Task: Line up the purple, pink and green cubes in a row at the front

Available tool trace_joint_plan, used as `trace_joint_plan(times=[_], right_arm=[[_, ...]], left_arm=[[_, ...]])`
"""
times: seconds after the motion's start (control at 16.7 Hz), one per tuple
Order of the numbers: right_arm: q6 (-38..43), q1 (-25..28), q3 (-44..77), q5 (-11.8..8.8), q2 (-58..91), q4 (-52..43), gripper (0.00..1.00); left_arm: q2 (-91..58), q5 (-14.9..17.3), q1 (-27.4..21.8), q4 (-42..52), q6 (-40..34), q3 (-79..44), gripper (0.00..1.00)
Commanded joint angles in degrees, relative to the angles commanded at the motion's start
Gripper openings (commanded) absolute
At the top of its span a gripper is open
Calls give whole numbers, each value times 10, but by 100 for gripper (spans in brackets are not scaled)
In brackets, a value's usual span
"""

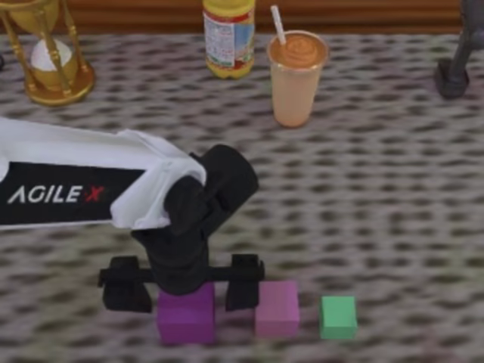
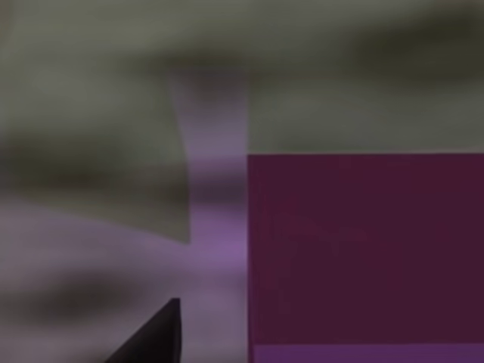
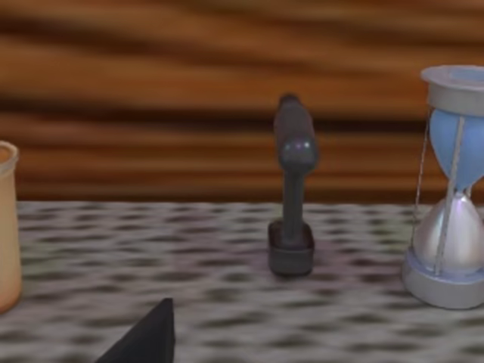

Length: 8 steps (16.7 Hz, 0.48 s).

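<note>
Three cubes stand in a row near the table's front edge: the purple cube (image 1: 186, 318) on the left, the pink cube (image 1: 277, 308) in the middle, the small green cube (image 1: 338, 317) on the right. My left gripper (image 1: 184, 291) hovers over the purple cube's back side, open, with one finger on each side of it and wider than it. The left wrist view shows the purple cube (image 2: 363, 249) at the lower right, with a gap between it and one dark fingertip (image 2: 162, 336). My right arm is parked out of the top view. Only one of its fingertips (image 3: 155, 333) shows, over bare table.
Along the back stand a gold hourglass (image 1: 53, 53), a yellow bottle (image 1: 229, 38), an orange drink cup with a straw (image 1: 296, 76) and a dark upright tool (image 1: 454, 64). The right wrist view shows that tool (image 3: 291, 197) and a silver-blue hourglass (image 3: 450, 189).
</note>
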<state>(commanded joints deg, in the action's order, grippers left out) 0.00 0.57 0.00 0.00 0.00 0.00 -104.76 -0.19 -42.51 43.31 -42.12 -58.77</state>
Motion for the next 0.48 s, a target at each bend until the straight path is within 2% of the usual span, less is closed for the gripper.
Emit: trace_joint_plan(times=[0.48], right_arm=[[0,0,0,0,0,0,100]], left_arm=[[58,0,8,145,-3,-83,100]])
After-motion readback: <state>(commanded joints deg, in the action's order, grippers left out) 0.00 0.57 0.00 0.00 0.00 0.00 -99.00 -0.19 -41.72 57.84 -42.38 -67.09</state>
